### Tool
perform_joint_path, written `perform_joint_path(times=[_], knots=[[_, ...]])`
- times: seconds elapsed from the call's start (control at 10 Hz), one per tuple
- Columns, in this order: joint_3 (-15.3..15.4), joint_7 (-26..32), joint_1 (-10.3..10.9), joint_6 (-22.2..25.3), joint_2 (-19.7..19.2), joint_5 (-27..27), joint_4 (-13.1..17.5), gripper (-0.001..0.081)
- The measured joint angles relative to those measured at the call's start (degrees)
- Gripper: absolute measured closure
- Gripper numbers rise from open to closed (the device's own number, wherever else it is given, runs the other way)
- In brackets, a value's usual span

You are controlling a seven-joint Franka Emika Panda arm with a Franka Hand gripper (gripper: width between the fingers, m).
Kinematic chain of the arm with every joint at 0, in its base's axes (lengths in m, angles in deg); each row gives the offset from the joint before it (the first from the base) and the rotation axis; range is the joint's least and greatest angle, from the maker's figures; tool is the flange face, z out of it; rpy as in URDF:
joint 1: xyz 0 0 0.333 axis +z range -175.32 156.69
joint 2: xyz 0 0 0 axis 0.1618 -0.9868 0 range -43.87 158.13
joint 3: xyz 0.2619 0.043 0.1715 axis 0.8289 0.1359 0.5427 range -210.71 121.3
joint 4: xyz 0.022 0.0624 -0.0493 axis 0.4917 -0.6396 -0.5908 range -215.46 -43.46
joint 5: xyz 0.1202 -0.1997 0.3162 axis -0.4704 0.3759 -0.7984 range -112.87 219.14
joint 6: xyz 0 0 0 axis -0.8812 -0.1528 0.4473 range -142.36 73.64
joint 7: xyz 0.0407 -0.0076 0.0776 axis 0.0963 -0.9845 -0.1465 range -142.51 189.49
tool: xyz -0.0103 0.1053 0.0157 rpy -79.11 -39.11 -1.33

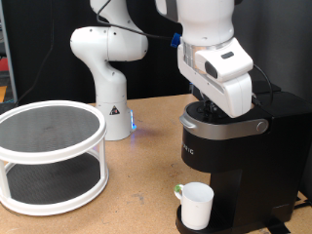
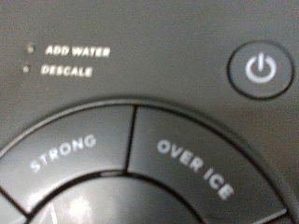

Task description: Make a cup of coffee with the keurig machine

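Note:
The black keurig machine (image 1: pixel 239 161) stands at the exterior view's right on the wooden table. The white cup (image 1: pixel 196 205) stands upright on its drip tray under the spout. My gripper is pressed down onto the top of the machine; its fingers are hidden behind the white hand (image 1: pixel 219 73). The wrist view is filled by the machine's button panel (image 2: pixel 140 159): "STRONG" and "OVER ICE" buttons, a round power button (image 2: pixel 261 67), and "ADD WATER" and "DESCALE" labels. No fingers show in the wrist view.
A white two-tier round rack (image 1: pixel 49 156) with dark mesh shelves stands at the exterior view's left. My own white robot arm's base (image 1: pixel 107 78) stands behind, with a small blue light at its foot. A small green patch shows on the cup's handle.

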Motion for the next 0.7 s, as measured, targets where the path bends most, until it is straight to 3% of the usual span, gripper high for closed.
perform_joint_path(times=[0.4, 0.7], knots=[[-1.0, 3.0, 0.0, -1.0, 3.1, -4.7, -1.2, 0.0801], [-1.8, 4.7, -0.1, 3.4, 5.3, -4.3, -0.5, 0.0801]])
